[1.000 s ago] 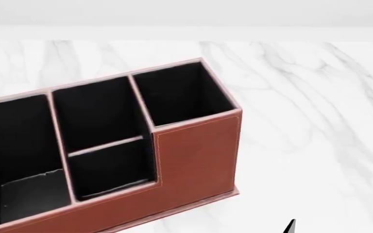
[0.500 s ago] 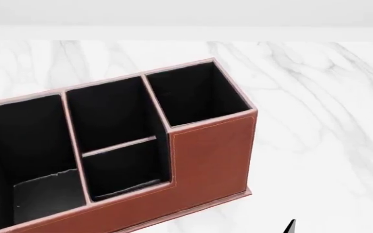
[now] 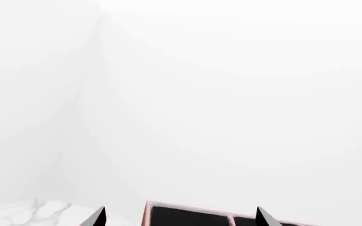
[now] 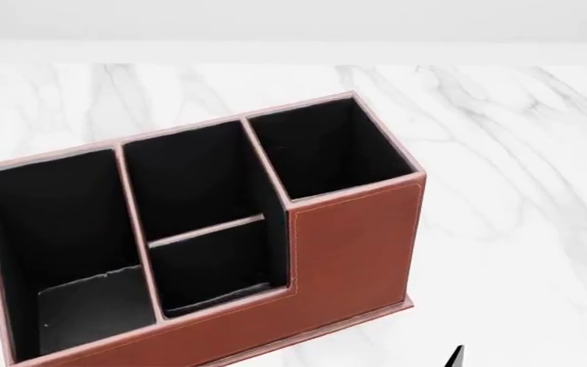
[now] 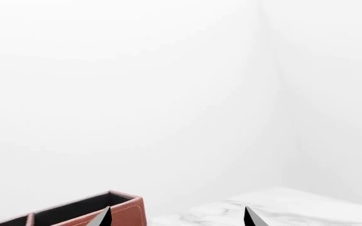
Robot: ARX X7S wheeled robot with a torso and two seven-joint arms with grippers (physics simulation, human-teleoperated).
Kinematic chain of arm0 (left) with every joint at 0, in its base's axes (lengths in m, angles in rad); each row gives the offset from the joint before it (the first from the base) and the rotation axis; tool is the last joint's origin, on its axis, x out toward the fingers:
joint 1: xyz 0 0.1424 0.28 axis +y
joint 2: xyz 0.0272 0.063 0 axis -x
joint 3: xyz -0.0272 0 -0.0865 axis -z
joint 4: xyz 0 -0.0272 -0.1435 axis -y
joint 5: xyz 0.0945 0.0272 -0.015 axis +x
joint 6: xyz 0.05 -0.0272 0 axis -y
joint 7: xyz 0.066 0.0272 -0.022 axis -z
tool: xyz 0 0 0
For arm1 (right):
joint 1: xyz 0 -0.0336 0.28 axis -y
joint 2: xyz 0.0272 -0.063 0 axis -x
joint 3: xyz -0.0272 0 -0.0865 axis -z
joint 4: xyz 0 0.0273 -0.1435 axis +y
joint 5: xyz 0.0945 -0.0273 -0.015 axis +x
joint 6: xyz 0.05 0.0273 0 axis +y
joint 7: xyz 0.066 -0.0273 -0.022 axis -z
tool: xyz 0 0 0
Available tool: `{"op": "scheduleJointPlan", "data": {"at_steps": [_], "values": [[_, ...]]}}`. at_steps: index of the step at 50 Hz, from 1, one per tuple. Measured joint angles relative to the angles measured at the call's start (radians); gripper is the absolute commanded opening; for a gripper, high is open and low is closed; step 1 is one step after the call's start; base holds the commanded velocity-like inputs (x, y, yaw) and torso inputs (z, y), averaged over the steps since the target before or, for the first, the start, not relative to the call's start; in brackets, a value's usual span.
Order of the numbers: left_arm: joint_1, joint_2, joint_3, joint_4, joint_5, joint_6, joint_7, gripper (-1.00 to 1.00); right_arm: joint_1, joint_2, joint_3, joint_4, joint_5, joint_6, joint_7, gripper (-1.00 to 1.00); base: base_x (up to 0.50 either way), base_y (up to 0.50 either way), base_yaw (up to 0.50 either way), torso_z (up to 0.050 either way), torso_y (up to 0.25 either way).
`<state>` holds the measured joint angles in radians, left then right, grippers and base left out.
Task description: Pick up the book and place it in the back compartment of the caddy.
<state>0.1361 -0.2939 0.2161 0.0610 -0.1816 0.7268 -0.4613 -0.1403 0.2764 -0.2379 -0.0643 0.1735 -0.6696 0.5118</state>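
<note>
One caddy (image 4: 355, 237) (four pockets) now sits further right in the head view; left gripper (image 3: 179, 217) and right gripper (image 5: 177, 216) spread apart.

No readable text, labels or numbers — caddy (image 4: 350, 245) plain leather, marble table (image 4: 518, 153) unmarked.

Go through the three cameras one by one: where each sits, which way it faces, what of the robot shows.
Head view: high on the robot, looking down into the caddy on the marble table; a dark tip at the bottom edge.
Left wrist view: low behind the left tool, facing the white wall; fingertips apart.
Right wrist view: behind the right tool, likewise.
All three share the caddy; no book shows.
</note>
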Motion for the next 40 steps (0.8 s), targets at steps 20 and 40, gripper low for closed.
{"op": "scheduleJointPlan", "data": {"at_steps": [20,40], "values": [[-0.003,-0.002,0.004,-0.005,0.001,0.002,-0.003,1.00,0.002,0.008,-0.012,0.006,0.022,-0.014,-0.009,1.00,0.00,0.00,0.00,0.000,0.000],[-0.057,-0.044,0.027,-0.011,0.007,-0.091,0.029,1.00,0.005,0.011,-0.014,0.011,0.025,-0.016,-0.005,1.00,0.00,0.00,0.00,0.000,0.000]]}}
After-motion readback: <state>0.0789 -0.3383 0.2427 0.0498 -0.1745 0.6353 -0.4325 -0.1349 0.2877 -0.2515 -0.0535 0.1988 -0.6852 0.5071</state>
